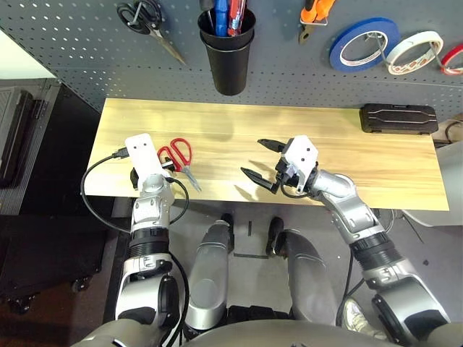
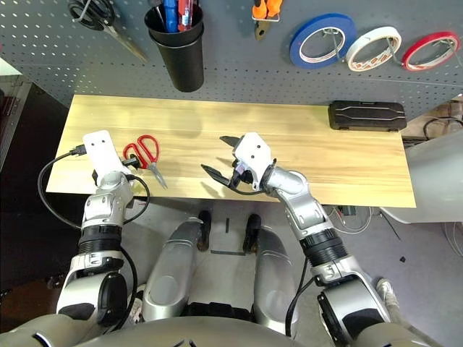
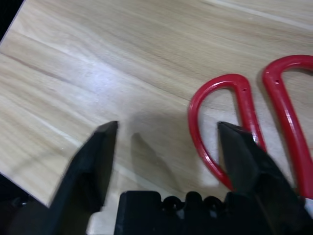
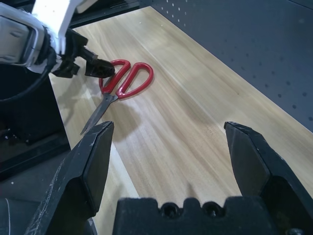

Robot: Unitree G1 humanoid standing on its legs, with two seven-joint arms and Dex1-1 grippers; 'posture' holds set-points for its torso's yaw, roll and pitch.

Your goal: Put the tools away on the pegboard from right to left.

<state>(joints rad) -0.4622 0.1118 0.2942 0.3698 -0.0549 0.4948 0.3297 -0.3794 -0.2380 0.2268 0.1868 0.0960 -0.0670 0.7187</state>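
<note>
The red-handled scissors point(image 1: 179, 155) lie flat near the table's left front. My left gripper point(image 1: 169, 165) is open and low over the wood beside them, one finger point(image 3: 242, 152) over the nearer red loop point(image 3: 215, 112), nothing held. My right gripper point(image 1: 262, 163) hovers open and empty over the table's middle front, pointing towards the scissors point(image 4: 122, 81). On the pegboard point(image 1: 72, 43) hang the white tape ring point(image 1: 402, 66) and the orange-and-black pliers point(image 1: 315, 14). The black cup point(image 1: 229, 58) holds several marker pens; I cannot pick out an orange-and-black screwdriver.
Black-handled scissors point(image 1: 148, 22) hang at the pegboard's left. A blue tape ring point(image 1: 343, 61) and a red one point(image 2: 409, 58) flank the white ring. A black case point(image 1: 399, 118) lies at the back right of the wooden table point(image 1: 362, 166). A cable loops off my left wrist.
</note>
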